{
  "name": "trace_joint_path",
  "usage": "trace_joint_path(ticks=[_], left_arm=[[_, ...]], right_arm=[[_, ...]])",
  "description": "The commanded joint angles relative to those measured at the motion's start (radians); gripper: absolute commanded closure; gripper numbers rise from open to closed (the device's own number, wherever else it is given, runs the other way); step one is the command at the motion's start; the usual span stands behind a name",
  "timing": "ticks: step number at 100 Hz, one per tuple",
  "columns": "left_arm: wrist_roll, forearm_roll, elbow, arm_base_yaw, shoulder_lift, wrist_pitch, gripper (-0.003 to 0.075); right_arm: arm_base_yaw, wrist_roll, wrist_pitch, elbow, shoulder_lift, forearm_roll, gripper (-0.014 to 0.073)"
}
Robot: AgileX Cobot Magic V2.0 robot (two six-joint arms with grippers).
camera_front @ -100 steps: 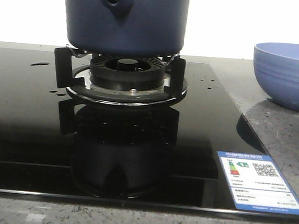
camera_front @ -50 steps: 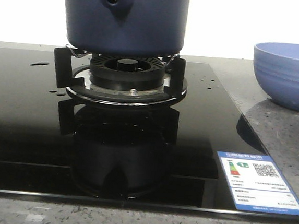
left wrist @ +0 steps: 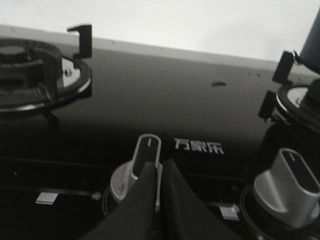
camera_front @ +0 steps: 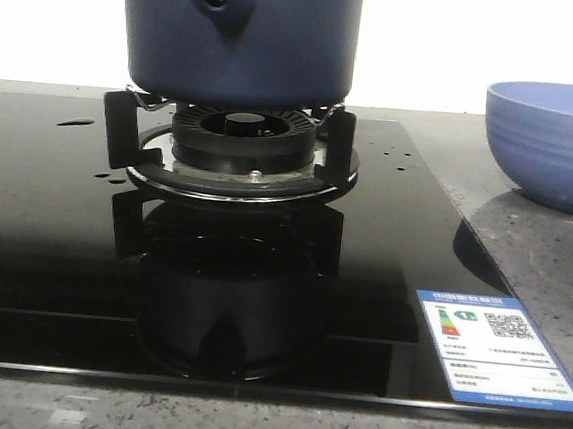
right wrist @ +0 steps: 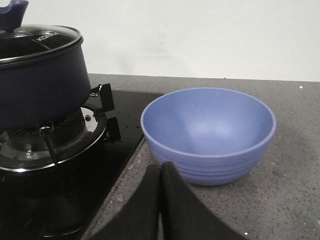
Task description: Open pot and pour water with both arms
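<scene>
Nothing started yet: pot (camera_front: 240,35) sits lidded on the burner (camera_front: 239,138), both grippers, left (left wrist: 157,182) and right (right wrist: 160,185), pinched closed and empty, so you'll need to lift the lid (right wrist: 37,41) first.

Plain white wall (right wrist: 210,35), speckled grey countertop (right wrist: 285,200)

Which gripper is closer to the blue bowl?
Right. The right gripper sits shut just in front of the blue bowl. The left gripper is shut by a stove knob, with no bowl in its view.
</scene>
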Motion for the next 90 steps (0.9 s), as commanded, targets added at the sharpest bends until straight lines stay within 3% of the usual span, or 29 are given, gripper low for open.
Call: trace_joint_path(ticks=[1, 90], left_arm=[[-0.011, -0.002, 0.034, -0.015, -0.027, -0.057, 0.0739], [-0.011, -0.002, 0.034, -0.015, -0.027, -0.057, 0.0739]], right_arm=[[-0.002, -0.009, -0.043, -0.028, 0.005, 0.033, 0.064], [-0.002, 0.016, -0.079, -0.026, 0.005, 0.001, 0.064]])
